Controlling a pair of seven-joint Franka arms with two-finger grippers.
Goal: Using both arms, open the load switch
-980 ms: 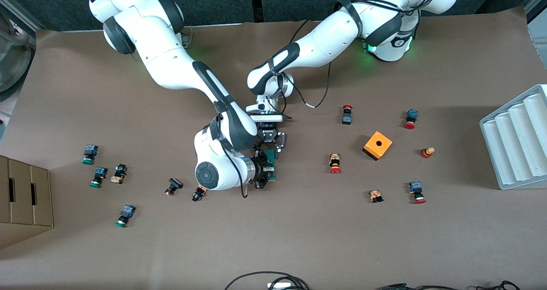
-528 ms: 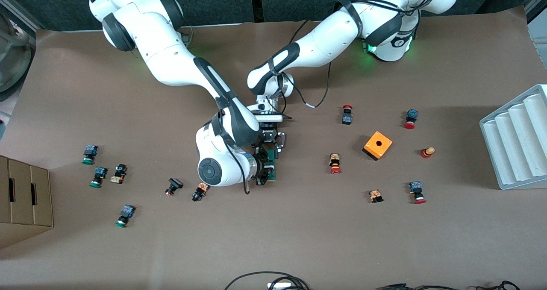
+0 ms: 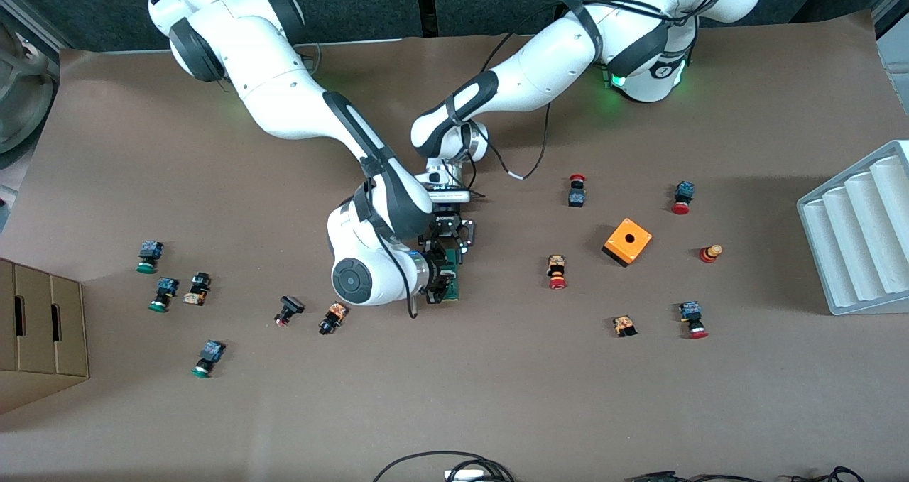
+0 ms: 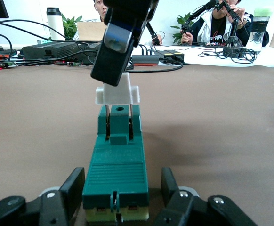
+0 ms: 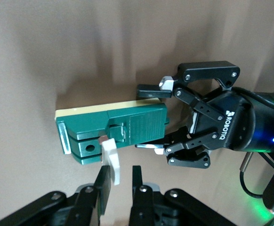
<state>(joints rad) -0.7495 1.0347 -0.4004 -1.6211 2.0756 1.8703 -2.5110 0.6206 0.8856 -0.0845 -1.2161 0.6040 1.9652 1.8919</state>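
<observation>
The green load switch (image 3: 453, 277) lies flat on the brown table, mid-table. My left gripper (image 3: 449, 244) comes in low from the end farther from the front camera and is part open around the load switch (image 4: 117, 174), one finger (image 4: 73, 186) on each side of its ribbed end. My right gripper (image 3: 437, 292) is at the switch's nearer end. It is shut on the small white piece (image 5: 111, 160). In the left wrist view that white piece (image 4: 118, 93) stands raised above the green body, pinched by the right gripper (image 4: 112, 77). In the right wrist view the left gripper (image 5: 149, 120) straddles the switch (image 5: 113, 129).
An orange box with a hole (image 3: 627, 241) and several red-capped push-buttons (image 3: 557, 271) lie toward the left arm's end. Green-capped buttons (image 3: 164, 293) lie toward the right arm's end, by a cardboard box (image 3: 39, 326). A white ribbed tray (image 3: 859, 233) is at the table edge. One button (image 3: 331, 318) lies by my right wrist.
My right arm's wrist has shifted slightly farther from the front camera, uncovering more of the button beside it. The load switch and left gripper have stayed put.
</observation>
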